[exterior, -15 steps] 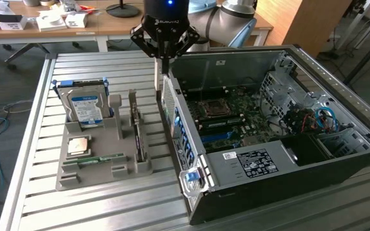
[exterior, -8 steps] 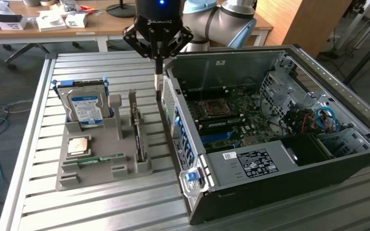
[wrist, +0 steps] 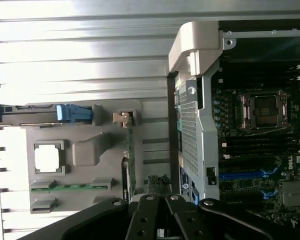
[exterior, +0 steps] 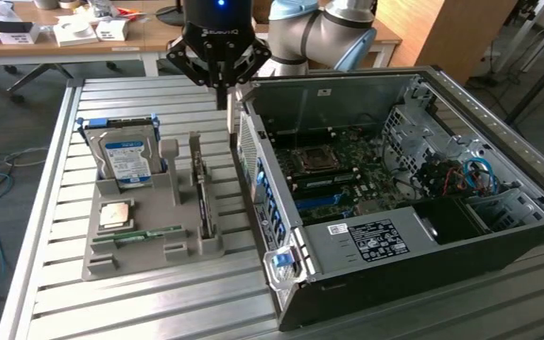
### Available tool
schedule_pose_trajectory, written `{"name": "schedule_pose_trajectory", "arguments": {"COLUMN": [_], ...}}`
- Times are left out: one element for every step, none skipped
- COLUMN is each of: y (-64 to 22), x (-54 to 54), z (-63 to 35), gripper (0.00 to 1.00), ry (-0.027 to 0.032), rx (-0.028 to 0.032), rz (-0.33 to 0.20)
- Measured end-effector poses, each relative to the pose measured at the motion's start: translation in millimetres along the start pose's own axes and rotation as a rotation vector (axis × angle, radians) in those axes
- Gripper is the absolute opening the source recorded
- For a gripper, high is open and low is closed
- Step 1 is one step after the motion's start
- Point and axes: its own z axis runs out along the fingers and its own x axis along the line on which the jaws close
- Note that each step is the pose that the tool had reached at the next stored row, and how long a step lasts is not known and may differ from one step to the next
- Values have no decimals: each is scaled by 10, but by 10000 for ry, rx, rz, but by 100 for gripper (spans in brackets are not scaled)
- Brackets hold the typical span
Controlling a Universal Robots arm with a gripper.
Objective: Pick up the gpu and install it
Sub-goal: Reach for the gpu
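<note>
The exterior view looks down at a slant from the side opposite the arm [exterior: 319,32], far enough back to take in the slatted table [exterior: 159,304], the whole parts tray [exterior: 102,263] on the exterior view's left and the open computer case [exterior: 348,301] on its right. The wrist view hangs closer and faces straight down. Both views share the tray, the case wall beside it and the motherboard [wrist: 255,145].

Arm [exterior: 333,28]: grey and silver jointed segments, bent at the elbow, with the end pointing straight down. Gripper [exterior: 219,79]: black, linkage type, hanging vertically, blue indicator lit on its body. Fingers are drawn together at the tips and the jaws are closed. In the wrist view the gripper [wrist: 160,222] shows its black linkage converging symmetrically.
</note>
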Motion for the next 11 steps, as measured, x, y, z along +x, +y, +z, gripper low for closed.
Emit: {"name": "schedule_pose_trajectory", "arguments": {"y": [-1,-2,-3,-4,-6,-7,-8,-10,-11,-11,-12], "x": [22,45,68,92,114,139,160,181,199,213,225], "z": [0,-1,-1,-2,-3,-3,-4,-4,-4,-4,-4], "gripper": [11,11,11,11,11,11,11,11,11,11,11], "ry": [0,-1,0,-1,0,-1,0,-1,-1,-1,-1], "rx": [-1,0,-1,0,0,0,0,0,0,1,2], "rz": [1,2,3,5,5,6,6,7,8,9,9]}}
